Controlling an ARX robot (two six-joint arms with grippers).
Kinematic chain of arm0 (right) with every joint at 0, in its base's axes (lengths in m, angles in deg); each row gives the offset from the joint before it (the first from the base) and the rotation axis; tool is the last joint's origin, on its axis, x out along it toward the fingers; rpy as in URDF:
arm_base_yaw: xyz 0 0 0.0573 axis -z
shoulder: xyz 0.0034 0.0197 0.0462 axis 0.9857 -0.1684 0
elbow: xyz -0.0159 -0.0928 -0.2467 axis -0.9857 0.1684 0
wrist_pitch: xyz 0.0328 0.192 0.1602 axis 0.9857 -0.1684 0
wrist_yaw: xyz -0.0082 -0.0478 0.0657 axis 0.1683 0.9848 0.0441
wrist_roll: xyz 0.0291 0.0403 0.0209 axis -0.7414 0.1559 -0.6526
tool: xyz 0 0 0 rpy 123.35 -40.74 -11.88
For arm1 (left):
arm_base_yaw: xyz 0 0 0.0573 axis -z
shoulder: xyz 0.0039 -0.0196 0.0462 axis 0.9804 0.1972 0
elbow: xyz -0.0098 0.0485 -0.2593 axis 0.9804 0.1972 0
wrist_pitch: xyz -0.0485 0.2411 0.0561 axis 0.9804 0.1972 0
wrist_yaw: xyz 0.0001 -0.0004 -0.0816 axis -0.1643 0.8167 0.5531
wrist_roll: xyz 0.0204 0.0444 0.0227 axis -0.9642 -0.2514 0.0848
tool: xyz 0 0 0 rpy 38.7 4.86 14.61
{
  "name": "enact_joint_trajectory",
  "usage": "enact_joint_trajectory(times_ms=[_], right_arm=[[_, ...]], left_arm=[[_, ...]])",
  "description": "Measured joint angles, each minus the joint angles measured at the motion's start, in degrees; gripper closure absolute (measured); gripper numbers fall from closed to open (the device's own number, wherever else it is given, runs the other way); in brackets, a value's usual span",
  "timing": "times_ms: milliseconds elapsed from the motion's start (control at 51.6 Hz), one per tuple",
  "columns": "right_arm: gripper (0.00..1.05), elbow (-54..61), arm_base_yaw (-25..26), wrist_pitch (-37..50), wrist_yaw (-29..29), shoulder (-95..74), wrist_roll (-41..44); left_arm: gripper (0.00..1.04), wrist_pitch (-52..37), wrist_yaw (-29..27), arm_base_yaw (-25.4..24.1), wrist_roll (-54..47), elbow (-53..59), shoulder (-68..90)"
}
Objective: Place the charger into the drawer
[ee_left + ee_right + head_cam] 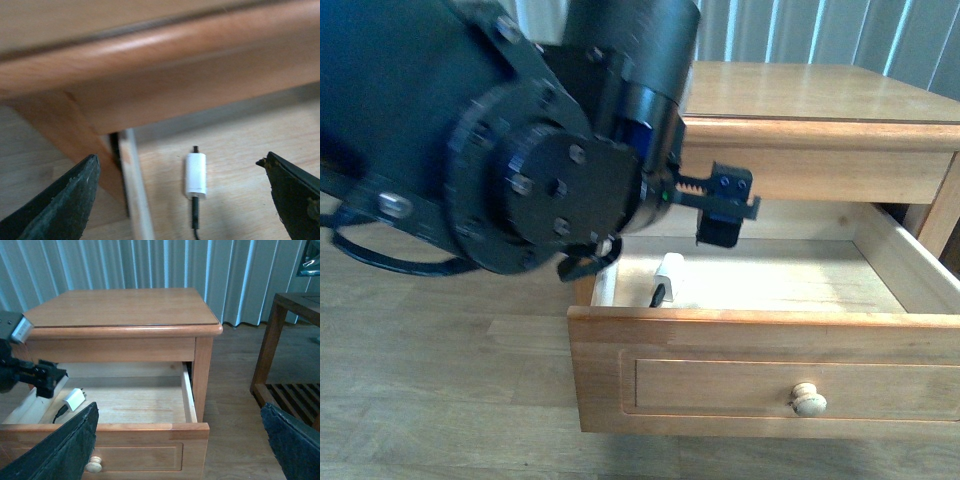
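Charger (670,272) lies inside the open drawer (760,320), on its pale wood floor and close to the side wall at the robot's left. It is a small white block, and a thin black cable comes out of one end.

The front view shows the left tool (655,245) hanging above that corner of the drawer. The big dark arm fills much of this picture and hides part of the tabletop (800,90).

The left wrist view gives what the front view cannot. The two fingers (65,205) stand wide apart, with the charger (195,175) on the wood between them, and neither finger touches it. This tool has hold of nothing.

The right wrist view looks from further away. It shows the whole nightstand, the drawer's round knob (93,464), a striped curtain (150,265) behind, and dark wooden furniture (290,340) at the side. The right tool (179,409) is also spread wide and empty, well apart from the drawer.
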Motion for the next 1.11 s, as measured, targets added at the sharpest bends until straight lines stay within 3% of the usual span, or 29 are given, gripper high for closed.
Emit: enact_joint_trajectory(times_ms=[310, 524, 795, 989, 1105], right_arm=[[0.08, 0.00, 0.00, 0.00, 0.00, 0.00, 0.00], [0.08, 0.00, 0.00, 0.00, -0.02, 0.00, 0.00], [0.08, 0.00, 0.00, 0.00, -0.02, 0.00, 0.00], [0.08, 0.00, 0.00, 0.00, 0.00, 0.00, 0.00], [0.08, 0.00, 0.00, 0.00, -0.07, 0.00, 0.00]], left_arm=[[0.06, -1.60, 0.98, -6.88, -0.79, 18.78, -25.40], [0.06, 2.47, 1.46, -10.38, -0.81, 32.81, -46.34], [0.06, 16.46, -1.46, -14.08, 3.34, 48.37, -73.18], [0.06, 32.92, -9.35, -10.23, 5.90, 57.68, -98.64], [0.06, 33.75, -9.33, -10.49, 6.38, 58.97, -101.85]])
